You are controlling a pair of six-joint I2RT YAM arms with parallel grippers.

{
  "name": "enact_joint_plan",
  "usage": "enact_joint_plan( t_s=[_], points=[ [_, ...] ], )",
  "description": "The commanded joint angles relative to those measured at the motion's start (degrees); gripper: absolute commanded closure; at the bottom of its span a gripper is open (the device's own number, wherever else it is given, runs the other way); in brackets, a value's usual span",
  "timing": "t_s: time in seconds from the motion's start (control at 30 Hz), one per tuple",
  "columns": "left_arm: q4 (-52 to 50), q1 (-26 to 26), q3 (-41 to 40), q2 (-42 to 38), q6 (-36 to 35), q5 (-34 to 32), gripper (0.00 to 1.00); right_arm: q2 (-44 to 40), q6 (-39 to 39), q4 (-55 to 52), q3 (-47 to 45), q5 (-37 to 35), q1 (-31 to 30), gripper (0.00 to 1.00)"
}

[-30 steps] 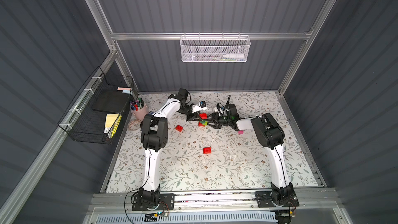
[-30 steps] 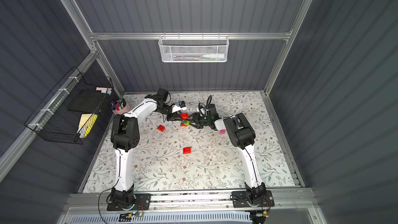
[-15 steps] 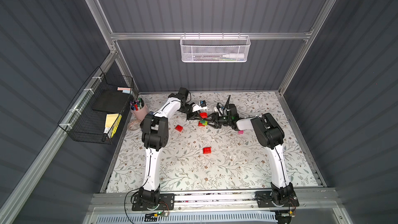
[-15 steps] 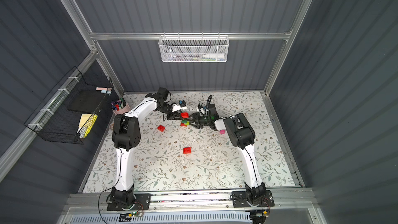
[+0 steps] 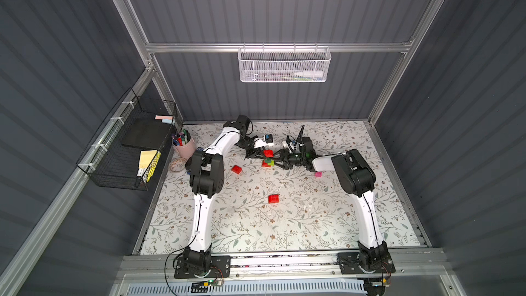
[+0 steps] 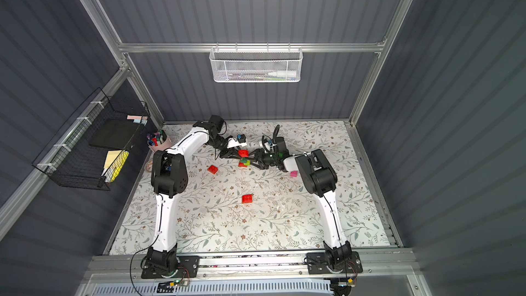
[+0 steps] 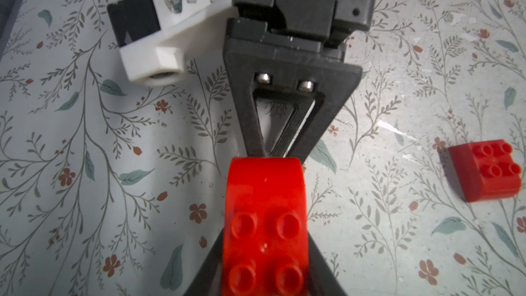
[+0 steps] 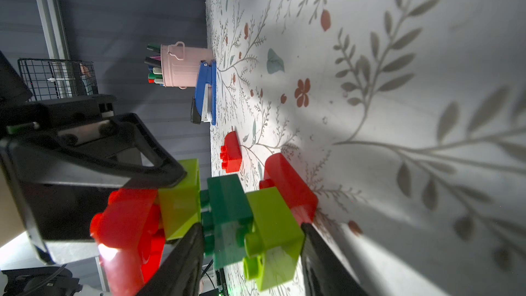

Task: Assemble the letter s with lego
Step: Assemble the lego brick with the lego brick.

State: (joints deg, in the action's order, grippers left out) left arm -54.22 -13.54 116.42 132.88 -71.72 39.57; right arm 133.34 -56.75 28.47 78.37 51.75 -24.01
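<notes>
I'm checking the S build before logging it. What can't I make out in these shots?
Right wrist view: the right gripper covers part of the stack.
Left wrist view: the red brick hides the stack below.
Both top views: brick joints too small to judge.

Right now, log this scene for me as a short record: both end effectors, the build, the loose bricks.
left end effector: shut on the held red brick, at the stack's top
right end effector: shut on the brick stack
stack order, mat upward: red, lime, dark green, lime
held brick seated: cannot tell
loose: far red brick; near red brick; pink brick beside the right arm
</notes>
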Motion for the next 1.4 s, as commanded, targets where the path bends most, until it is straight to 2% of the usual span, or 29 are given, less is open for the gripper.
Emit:
enact_joint_plan(
  t_s=[0.0, 1.0, 1.37],
  points=[
    [-3.06, 0.27, 1.85, 1.76, -2.63, 0.11, 0.78, 4.54, 1.9, -10.36, -1.04, -3.23, -0.31, 0.45],
    [-7.86, -0.52, 7.15, 6.1, -6.34, -0.46, 0.78, 6.91, 0.16, -7.56, -0.86, 0.56, 1.06, 0.46],
    [-9.59, -0.79, 7.78, 6.68, -7.82, -4.59, 0.79, 7.81, 0.74, -7.64, -0.76, 1.19, 1.51, 0.46]
  ],
)
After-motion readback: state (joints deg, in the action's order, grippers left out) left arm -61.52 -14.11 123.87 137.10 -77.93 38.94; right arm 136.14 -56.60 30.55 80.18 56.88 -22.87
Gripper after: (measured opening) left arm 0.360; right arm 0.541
